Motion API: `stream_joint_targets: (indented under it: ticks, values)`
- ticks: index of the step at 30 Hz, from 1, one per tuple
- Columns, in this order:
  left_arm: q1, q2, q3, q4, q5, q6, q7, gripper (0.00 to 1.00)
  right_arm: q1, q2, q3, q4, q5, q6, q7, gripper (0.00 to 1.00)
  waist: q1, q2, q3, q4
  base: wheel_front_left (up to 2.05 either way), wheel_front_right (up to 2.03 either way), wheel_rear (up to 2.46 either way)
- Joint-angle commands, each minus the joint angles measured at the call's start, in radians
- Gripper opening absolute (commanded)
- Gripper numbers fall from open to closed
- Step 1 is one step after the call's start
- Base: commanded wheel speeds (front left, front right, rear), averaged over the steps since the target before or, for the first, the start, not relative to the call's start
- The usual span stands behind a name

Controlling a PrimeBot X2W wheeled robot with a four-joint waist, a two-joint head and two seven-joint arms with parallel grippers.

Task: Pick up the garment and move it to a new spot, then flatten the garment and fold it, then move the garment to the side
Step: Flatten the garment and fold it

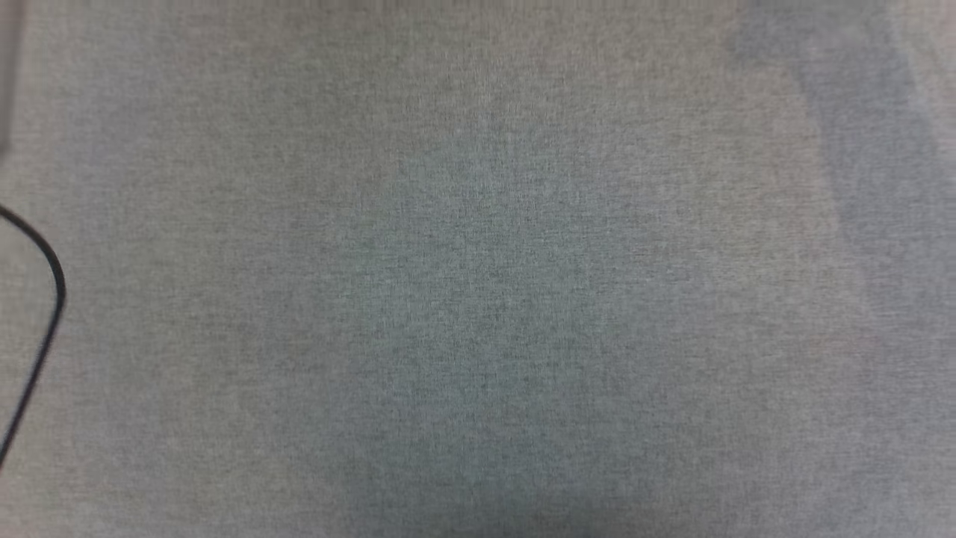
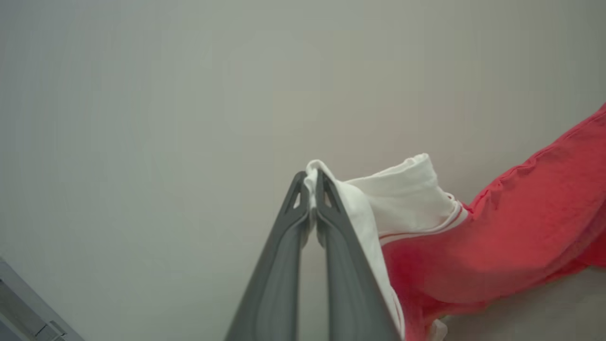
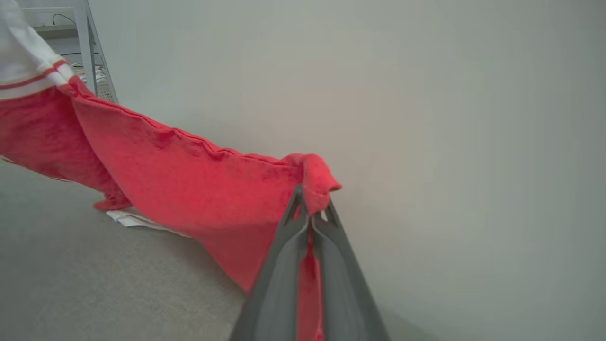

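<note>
The garment (image 2: 511, 237) is a red shirt with a white sleeve and red-and-white trim, stretched in the air between my two grippers. In the left wrist view my left gripper (image 2: 311, 180) is shut on the white sleeve's edge, the red body trailing off to the right. Seen from the right wrist, my right gripper (image 3: 311, 199) is shut on a red corner of the garment (image 3: 189, 184), which runs off to the upper left, where the white sleeve shows. Its lower part sags onto the grey surface (image 3: 94, 284).
A grey cloth-covered surface (image 1: 478, 284) spreads across the head view, with a thin black cable (image 1: 45, 299) curving along its left edge. A pale metal frame leg (image 3: 92, 52) stands at the upper left of the right wrist view. A plain pale wall lies behind.
</note>
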State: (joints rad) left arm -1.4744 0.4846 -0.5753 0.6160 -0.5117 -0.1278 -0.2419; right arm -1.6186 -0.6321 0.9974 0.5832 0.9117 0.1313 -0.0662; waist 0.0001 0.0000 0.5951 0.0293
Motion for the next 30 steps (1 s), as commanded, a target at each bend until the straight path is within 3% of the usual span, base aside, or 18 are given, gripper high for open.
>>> stream_joint_targets:
  ticks: [1, 7, 18, 30]
  values:
    - [0.066, 0.017, 0.0, -0.015, -0.014, -0.002, -0.009, 0.0, 0.055, -0.007, 0.02, -0.025, 0.019, -0.001, -0.011, 0.0, -0.0001, 0.0, -0.06, -0.008, 0.0, 0.0, 0.0]
    - [0.347, 0.05, 0.014, -0.127, -0.059, 0.034, -0.017, 0.0, 0.248, -0.057, 0.085, -0.123, 0.088, -0.001, -0.035, 0.0, -0.0001, 0.0, -0.151, -0.013, 0.0, 0.0, 0.0]
    - [0.898, 0.109, -0.021, -0.395, -0.11, 0.15, -0.011, 0.0, 0.604, -0.151, 0.177, -0.219, 0.124, -0.001, -0.06, 0.0, -0.0001, 0.0, -0.29, -0.001, 0.0, 0.0, 0.0]
    - [1.293, 0.129, -0.106, -0.471, -0.21, 0.2, 0.03, 0.0, 0.927, -0.182, 0.191, -0.206, 0.148, -0.001, -0.08, 0.0, -0.0001, 0.0, -0.439, 0.009, 0.0, 0.0, 0.0]
